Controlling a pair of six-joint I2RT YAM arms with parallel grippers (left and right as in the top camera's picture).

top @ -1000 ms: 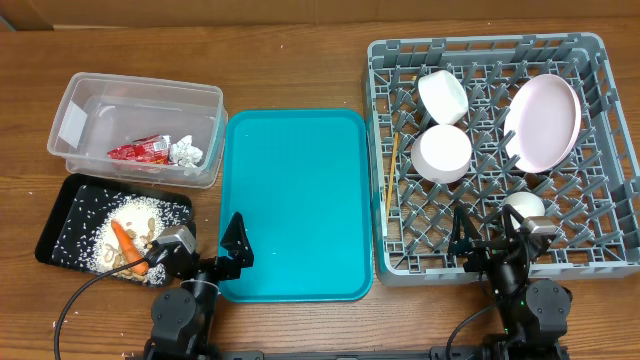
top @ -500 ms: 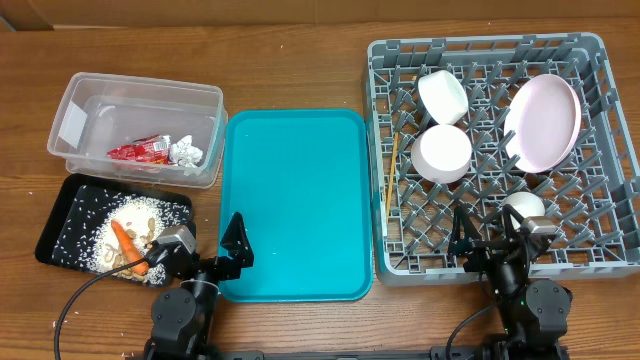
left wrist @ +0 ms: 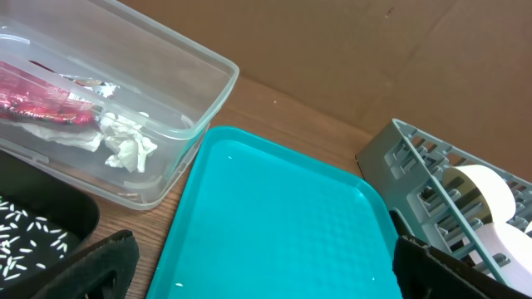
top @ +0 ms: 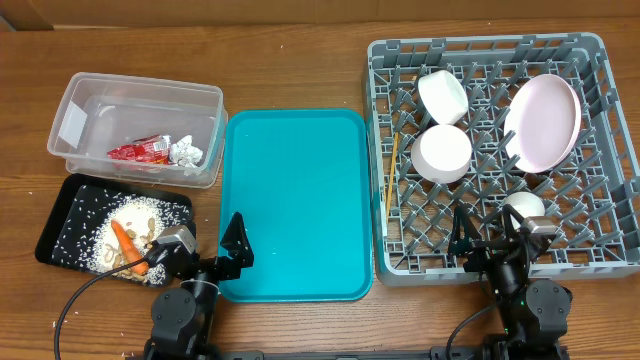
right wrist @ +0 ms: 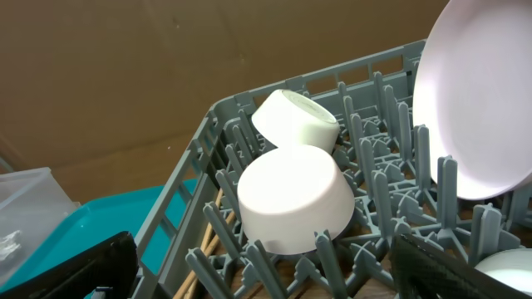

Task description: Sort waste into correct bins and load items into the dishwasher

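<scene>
Wrapper [top: 138, 151] and napkin [top: 186, 152] lie side by side in the clear tub [top: 140, 105], which stands at the left rear of the desk [top: 300, 60]. Just in front of the tub sits the black tray [top: 62, 212]. In it the carrot [top: 128, 246] lies on a heap of scraps [top: 140, 212], with more scattered over the rest of the tray floor. A teal tray [top: 295, 190] fills the middle of the desk, its left edge just beside the tub and its right edge just beside the rack [top: 612, 210].

In the rack, the plate [top: 543, 122] stands on edge, tilted, among the pegs at the right rear. At the left rear the rear bowl [top: 443, 96] touches the front bowl [top: 442, 153], and both are tipped over. A third bowl [top: 523, 207] rests near the front wall. A stick [top: 392, 172] lies along the rack's left side.

The left fingers [top: 236, 240] are spread wide and hold nothing. They are held well above the desk's front, at the teal tray's near left corner, with the black tray just to their left. The right fingers [top: 459, 235] are also spread wide and empty, over the rack's front wall, with the third bowl just beside them.
</scene>
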